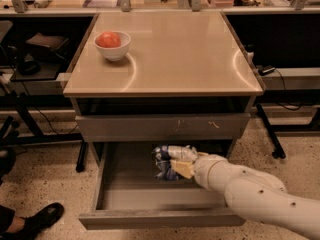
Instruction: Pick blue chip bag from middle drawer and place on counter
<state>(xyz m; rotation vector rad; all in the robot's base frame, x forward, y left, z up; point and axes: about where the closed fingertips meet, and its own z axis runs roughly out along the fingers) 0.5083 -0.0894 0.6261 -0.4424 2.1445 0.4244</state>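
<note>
The blue chip bag (165,160) is crumpled, dark blue with a silver-white panel. My gripper (179,165) is shut on the blue chip bag and holds it lifted above the floor of the open middle drawer (155,217), near the drawer's back. My white arm (250,191) reaches in from the lower right. The beige counter (175,54) lies above, its right and middle parts bare.
A white bowl (112,46) with a red fruit stands on the counter's back left. The closed drawer front above (160,128) has pale chip marks. A black shoe (42,218) is on the floor at lower left. Dark shelves flank the cabinet.
</note>
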